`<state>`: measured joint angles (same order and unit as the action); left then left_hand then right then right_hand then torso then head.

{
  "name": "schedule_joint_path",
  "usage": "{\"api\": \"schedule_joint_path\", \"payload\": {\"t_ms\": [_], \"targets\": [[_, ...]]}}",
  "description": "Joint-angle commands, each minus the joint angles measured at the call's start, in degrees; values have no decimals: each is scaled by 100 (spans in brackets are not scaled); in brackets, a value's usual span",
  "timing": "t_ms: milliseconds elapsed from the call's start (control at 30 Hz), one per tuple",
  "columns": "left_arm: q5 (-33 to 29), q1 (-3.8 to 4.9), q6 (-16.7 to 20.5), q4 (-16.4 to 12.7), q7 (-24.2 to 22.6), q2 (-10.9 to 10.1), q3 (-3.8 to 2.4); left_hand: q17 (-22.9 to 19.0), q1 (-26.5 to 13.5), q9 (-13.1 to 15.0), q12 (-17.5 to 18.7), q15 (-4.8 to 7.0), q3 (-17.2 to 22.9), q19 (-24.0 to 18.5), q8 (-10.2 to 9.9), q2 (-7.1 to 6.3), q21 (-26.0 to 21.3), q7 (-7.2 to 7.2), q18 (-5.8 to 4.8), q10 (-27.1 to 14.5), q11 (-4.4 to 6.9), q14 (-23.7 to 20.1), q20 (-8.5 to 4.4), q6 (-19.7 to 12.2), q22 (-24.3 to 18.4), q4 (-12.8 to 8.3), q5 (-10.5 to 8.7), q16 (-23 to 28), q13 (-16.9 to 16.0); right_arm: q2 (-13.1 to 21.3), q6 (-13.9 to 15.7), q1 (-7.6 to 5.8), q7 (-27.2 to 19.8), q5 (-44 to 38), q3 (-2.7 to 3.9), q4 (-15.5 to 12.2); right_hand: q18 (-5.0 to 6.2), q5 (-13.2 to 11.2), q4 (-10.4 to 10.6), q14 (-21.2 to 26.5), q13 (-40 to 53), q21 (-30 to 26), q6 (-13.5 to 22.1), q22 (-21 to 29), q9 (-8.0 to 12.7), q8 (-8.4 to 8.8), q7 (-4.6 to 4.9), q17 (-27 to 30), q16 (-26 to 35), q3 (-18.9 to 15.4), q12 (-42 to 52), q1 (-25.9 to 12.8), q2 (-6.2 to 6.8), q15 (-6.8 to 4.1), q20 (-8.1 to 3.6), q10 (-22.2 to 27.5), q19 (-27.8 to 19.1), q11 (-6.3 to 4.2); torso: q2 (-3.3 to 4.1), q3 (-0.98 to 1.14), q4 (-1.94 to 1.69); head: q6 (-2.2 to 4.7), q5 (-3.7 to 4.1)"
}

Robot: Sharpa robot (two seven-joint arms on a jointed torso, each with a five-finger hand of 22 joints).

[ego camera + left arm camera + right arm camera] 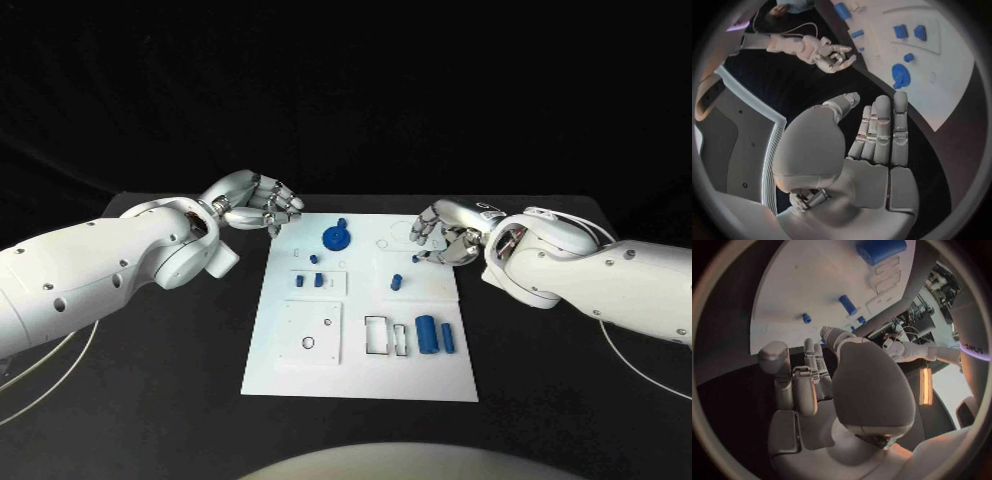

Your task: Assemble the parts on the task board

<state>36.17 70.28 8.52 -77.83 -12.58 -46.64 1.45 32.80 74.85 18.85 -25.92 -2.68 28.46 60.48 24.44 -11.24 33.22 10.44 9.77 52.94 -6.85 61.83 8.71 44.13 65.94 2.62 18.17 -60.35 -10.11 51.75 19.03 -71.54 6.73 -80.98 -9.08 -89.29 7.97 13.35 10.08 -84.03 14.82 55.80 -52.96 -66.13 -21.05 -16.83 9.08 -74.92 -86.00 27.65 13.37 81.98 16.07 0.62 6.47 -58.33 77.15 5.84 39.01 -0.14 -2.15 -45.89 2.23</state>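
Hands are seen poised at the far end of the white rectangular task board (361,375), which lies in the middle of the black table (159,400). The left hand (257,203) is held just off the board's far left corner, fingers loosely apart and nothing gripped; in its wrist view the fingers are stretched out flat. The right hand (446,232) is held over the board's far right edge, fingers partly curled, with nothing seen in its grasp. Small blue plastic parts are spread over the board: a round disc with a stem (336,238) near the far end, short pegs (395,283) at mid-board, and two larger cylinders (428,334) toward the near right. This readiness suggests assembly is barely begun. Bare table is left open along both long edges for approach.
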Motion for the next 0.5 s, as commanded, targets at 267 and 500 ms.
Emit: {"api": "schedule_joint_path", "payload": {"t_ms": [267, 500], "targets": [[-2632, 2, 248, -303, -731, -191, -4, -34, 1, 4, -31, 8, -44, -3, 42, 83, -72, 9, 68, 30, -5, -52, -11, -31, -35, 7, 98, 24, 3, -131, -234, 73, 394, -1237, -1, 73, -89, -129, -59, -424, -83, 25, -56, -30, 28, 58, 25, -719, -30, 35, -79, -100, 33, 46, 15, -55, 32, 5, 7, -2, -6, -32, 49], [-2767, 2, 255, -424, -757, -261, -3, -37, -3, 3, -33, 8, -48, 0, 42, 82, -76, 10, 68, 30, -5, -52, -11, -36, -39, 9, 105, 23, 3, -204, -276, 113, 448, -1323, -1, 121, -91, -137, -64, -427, -94, 32, -71, -37, 29, 58, 26, -733, -37, 36, -91, -115, 30, 50, 18, -51, 33, 8, 3, 2, 1, -47, 28]]}}
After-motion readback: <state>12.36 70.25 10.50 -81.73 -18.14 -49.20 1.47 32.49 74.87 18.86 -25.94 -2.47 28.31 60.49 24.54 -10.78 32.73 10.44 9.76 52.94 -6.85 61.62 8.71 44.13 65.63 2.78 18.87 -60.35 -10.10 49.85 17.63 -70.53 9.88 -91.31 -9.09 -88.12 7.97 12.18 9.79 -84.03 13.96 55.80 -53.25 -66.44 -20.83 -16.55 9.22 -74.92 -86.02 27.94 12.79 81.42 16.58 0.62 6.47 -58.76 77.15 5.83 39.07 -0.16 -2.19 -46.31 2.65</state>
